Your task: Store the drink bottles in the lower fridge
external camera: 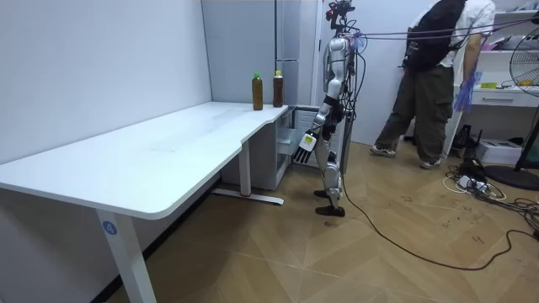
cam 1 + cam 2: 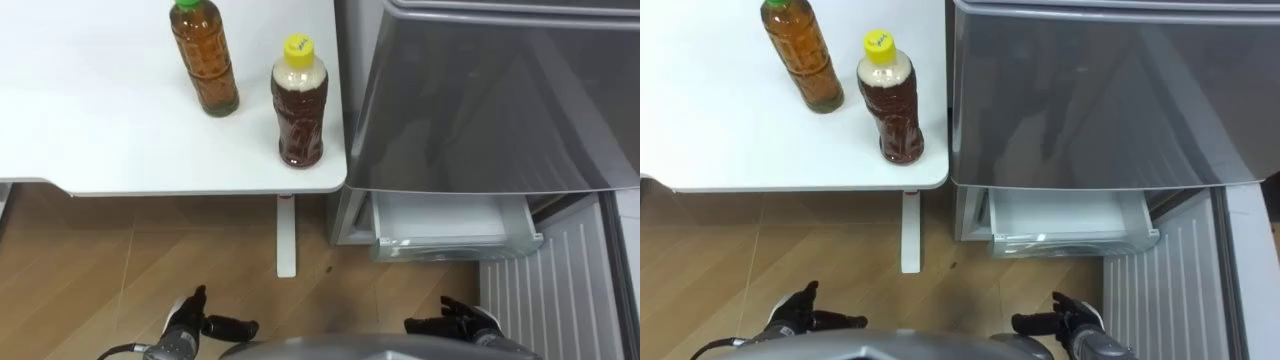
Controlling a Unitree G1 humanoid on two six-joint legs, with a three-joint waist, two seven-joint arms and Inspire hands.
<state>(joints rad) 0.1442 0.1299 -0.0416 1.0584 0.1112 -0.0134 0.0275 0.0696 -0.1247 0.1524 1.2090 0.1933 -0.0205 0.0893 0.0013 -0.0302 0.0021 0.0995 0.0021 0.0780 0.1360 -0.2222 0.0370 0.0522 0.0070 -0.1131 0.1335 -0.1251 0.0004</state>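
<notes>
Low at the bottom edge I see the left hand (image 2: 190, 318) and right hand (image 2: 462, 320), fingers loosely spread, both empty. Both drinks stand upright on the table (image 2: 100, 130) near its corner: the green-cap bottle (image 2: 205, 60), and the yellow-cap bottle (image 2: 298, 105) nearer the fridge (image 2: 480, 100). Its lower drawer (image 2: 450, 225) is pulled out.

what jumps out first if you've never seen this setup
Two tea-coloured bottles stand at the white table's corner, a green-capped bottle and a yellow-capped bottle nearer the edge. Next to the table the grey fridge has its lower drawer pulled open, and the robot's left hand and right hand hang empty low in the view.
</notes>
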